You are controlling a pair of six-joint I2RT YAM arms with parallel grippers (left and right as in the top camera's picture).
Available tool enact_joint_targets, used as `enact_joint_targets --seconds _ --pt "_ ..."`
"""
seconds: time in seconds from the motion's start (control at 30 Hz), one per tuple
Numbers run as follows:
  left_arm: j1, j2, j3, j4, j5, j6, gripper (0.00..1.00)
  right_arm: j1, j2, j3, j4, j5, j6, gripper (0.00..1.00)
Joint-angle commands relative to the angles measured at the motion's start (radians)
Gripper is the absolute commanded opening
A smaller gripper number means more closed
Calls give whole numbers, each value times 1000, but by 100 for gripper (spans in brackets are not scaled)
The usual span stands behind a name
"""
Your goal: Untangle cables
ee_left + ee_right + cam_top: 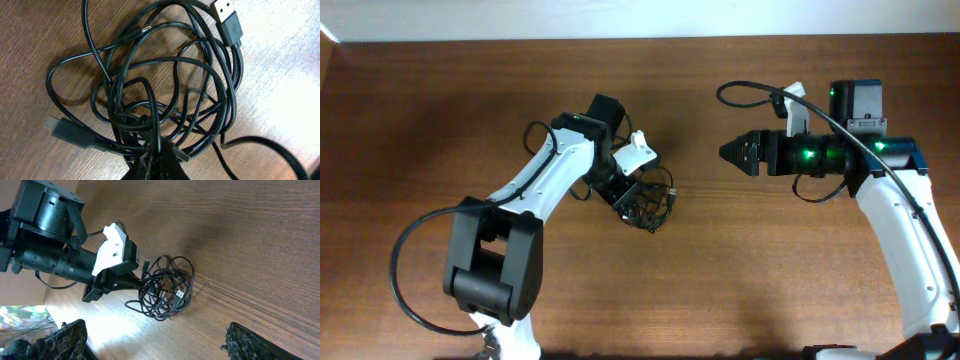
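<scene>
Cables: black, smooth, slightly glossy plastic
Plug: matt black plastic, shiny metal tip
Table: brown wood grain, smooth sheen

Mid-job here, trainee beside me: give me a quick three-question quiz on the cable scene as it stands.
1. True or false: the left tool is shut on the cables.
2. The right tool is: A) holding a plug; B) open, apart from the cables; C) resting on them.
3. Fill in: in the left wrist view, the USB plug lies at the top ____.
Key: 1 true; 2 B; 3 right.
</scene>
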Motion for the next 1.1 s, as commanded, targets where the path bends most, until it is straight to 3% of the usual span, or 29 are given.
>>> enact_joint_targets --seconds 0.0,0.13,0.27,0.37,0.6,0.8,0.83,0.93,1.07 --pt "1 9 61 0 -14 -58 0 5 2 16 -3 24 4 89" --pt "2 9 285 -79 -10 -153 0 5 2 15 -3 24 4 90" --pt "2 9 543 -196 -11 -170 0 5 2 15 -3 24 5 90" --pt "4 9 646 -201 -11 -367 0 5 2 15 3 24 40 90" --pt "4 9 698 -190 -5 -687 0 6 2 15 116 24 195 89" --pt "5 9 698 -130 228 -697 0 26 10 15 204 28 278 82" --pt "14 9 698 -111 359 -694 0 46 10 15 225 28 278 81" --pt "55 9 698 -96 668 -549 0 106 10 15 266 98 302 82" --pt "153 9 698 -99 847 -454 0 153 11 15 307 137 306 81"
